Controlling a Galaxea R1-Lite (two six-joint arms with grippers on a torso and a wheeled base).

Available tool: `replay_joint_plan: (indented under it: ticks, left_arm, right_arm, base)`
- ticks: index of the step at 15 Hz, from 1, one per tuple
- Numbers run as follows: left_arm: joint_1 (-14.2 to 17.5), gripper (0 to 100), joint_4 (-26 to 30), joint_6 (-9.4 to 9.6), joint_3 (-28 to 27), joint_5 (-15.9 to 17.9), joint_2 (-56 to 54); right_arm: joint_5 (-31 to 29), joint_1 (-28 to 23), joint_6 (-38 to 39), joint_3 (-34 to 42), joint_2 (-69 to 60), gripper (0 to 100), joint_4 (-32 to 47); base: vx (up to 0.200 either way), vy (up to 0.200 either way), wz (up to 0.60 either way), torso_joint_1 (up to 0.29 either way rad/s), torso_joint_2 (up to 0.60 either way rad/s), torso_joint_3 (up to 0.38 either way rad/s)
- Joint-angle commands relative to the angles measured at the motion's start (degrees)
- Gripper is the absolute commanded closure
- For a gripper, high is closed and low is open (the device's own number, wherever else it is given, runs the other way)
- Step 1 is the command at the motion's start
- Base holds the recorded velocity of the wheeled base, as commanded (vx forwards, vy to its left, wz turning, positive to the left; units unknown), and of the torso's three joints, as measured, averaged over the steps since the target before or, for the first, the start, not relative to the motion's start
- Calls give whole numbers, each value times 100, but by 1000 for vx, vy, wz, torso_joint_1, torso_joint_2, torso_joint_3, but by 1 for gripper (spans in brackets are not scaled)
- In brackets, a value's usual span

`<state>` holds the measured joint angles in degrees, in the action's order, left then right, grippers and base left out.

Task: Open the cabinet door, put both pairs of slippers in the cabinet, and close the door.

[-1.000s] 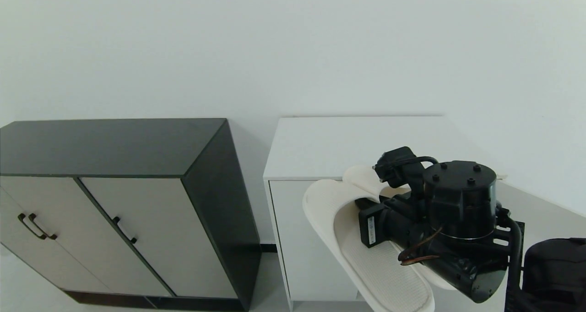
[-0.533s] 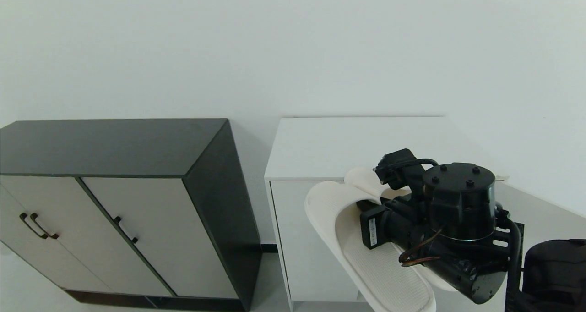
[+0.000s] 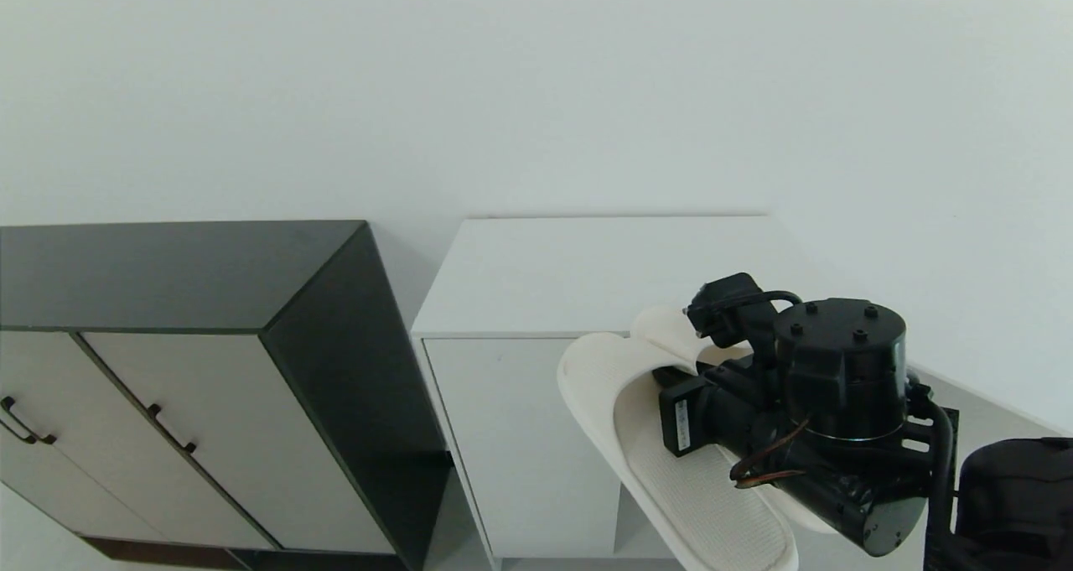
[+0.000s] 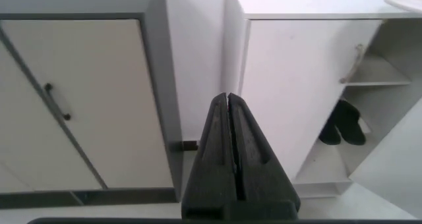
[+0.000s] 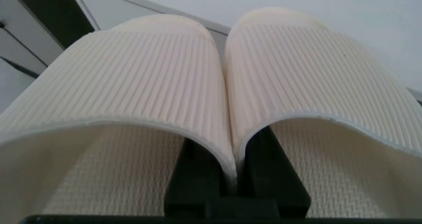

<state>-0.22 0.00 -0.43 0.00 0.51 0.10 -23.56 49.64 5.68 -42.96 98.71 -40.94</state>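
pads of the right end effector (image 5: 235, 170) are closed on the cream slippers (image 5: 158, 85), pinching the two inner edges of the pair together, so that both slippers stand side by side with the ribbed straps up. in the head view this pair is held in the air in front of the white cabinet (image 3: 587, 273), near its front upper edge and a little toward its right half, with one sole tilted down and toward the camera.

the left end effector (image 4: 229, 141) is empty, its two fingers pressed flat together. it is low and points at the gap between the two cabinets.

the white cabinet has a closed front panel (image 4: 303, 85) on the left. to the right of this panel the shelves (image 4: 376, 72) are open to see, and a dark pair of slippers (image 4: 344, 122) lies on a lower shelf.

just beside the white cabinet, on its left, stands a black cabinet (image 3: 168, 269) with three pale doors and dark handles (image 3: 172, 428).
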Motion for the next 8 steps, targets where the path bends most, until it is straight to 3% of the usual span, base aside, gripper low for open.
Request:
replay_joint_plan:
  ticks: [1, 8]
  left_arm:
    - [4, 100, 0, -1, 0, 2, -1]
    - [4, 100, 0, -1, 0, 2, -1]
  right_arm:
    - [1, 2, 3, -2, 17, 100, -2]
    - [1, 2, 3, 7, -1, 100, -11]
  base:
    - [0, -200, 0, 2, -2, -2]
    - [0, -200, 0, 4, 2, 5]
